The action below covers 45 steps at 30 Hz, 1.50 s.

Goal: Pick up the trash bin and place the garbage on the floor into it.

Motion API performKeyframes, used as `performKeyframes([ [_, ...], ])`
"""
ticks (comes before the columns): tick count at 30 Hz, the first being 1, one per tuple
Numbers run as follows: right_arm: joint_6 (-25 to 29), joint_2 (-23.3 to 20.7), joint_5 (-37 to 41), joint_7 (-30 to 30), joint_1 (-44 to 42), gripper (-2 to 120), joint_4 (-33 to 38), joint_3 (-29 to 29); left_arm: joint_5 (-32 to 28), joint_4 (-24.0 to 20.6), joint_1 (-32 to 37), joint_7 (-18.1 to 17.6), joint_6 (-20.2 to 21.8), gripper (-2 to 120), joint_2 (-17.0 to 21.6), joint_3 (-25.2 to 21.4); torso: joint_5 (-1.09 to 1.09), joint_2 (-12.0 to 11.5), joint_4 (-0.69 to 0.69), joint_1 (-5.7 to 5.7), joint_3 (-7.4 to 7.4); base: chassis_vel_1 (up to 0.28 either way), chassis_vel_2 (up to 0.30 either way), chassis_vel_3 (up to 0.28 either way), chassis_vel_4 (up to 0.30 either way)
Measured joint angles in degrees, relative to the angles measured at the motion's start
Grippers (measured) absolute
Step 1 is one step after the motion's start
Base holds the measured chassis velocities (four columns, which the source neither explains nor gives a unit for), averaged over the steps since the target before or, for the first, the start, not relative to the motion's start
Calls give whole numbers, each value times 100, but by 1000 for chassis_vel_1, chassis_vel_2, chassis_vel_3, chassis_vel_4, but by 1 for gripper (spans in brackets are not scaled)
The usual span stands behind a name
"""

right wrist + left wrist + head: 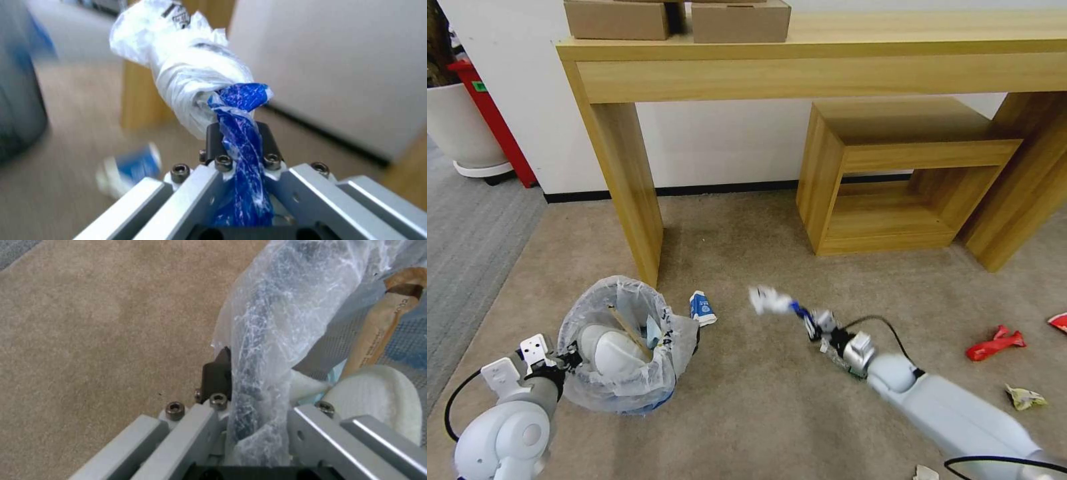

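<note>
The left gripper (560, 357) pinched the crinkly bag-lined rim of the trash bin (620, 347) on beige carpet (747, 413) — the right gripper (810, 320) clamped a twisted blue-white wrapper (770, 300), aloft just right of it.

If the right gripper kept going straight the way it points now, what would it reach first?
Probably the small blue-and-white carton lying on the carpet beside the trash bin. The right gripper, shut on a blue-and-white wrapper, aims roughly that way, though depth is unclear.

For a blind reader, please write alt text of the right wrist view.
The right gripper is shut on a twisted blue-and-white wrapper, held up above the beige floor. A blue-white carton lies on the floor below, near a wooden leg.
</note>
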Motion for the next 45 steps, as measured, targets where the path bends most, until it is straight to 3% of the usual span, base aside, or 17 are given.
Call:
performKeyframes([
  [3, -154, -425, 375, -81, 172, 0, 1208, 23, -2, -25, -15, -5, 9, 1, -17, 18, -2, 0, -1, 0, -1, 0, 0, 0, 0],
  [4, -154, -425, 375, -81, 172, 0, 1208, 23, -2, -25, -15, -5, 9, 1, -17, 18, -2, 0, -1, 0, -1, 0, 0, 0, 0],
  [7, -270, -633, 744, -292, 421, 0, 2068, -169, 0, -70, -24, -16, 26, 1, -52, 39, 1, 0, 0, 0, 0, 0, 0, 0, 0],
  [14, -499, -674, 1113, -374, 1041, 0, 2656, -914, 1, -149, -38, -38, 57, 1, -99, 52, 2, 0, -1, 0, 0, 0, 0, 0, 0],
  [15, -665, -613, 1296, -344, 1393, 0, 2748, -1361, -2, -191, -36, -40, 68, 1, -125, 54, 1, 0, 2, 0, 0, 0, 0, 0, 0],
  [16, -665, -613, 1296, -344, 1393, 0, 2748, -1361, -2, -191, -36, -40, 68, 1, -125, 54, 1, 0, 2, 0, 0, 0, 0, 0, 0],
  [17, -758, -539, 1405, -258, 1591, 0, 2751, -1637, 5, -208, -28, -46, 70, 1, -141, 51, 0, 0, -3, 0, 0, 0, 0, 0, 0],
  [20, -1070, -101, 1760, 69, 2589, 0, 2658, -2609, 4, -287, -2, -43, 72, 1, -197, 47, -3, 0, 1, 0, 0, 0, 0, 0, 0],
  [27, -1478, 451, 2018, 354, 3527, 0, 2264, -3601, -8, -366, -3, -45, 72, 1, -232, 23, 0, 0, 1, 0, 1, 0, 0, 0, 0],
  [35, -1706, 896, 1905, 640, 3819, 0, 1927, -4175, -79, -468, 31, -43, 55, 1, -235, -73, 1, 0, 1, 0, 1, 0, 0, 0, 0],
  [45, -1781, 1259, 1659, 972, 3831, 0, 1417, -4364, -109, -497, 80, -35, 30, 1, -240, -97, 1, 0, 0, 0, 1, 0, 0, 0, 0],
])
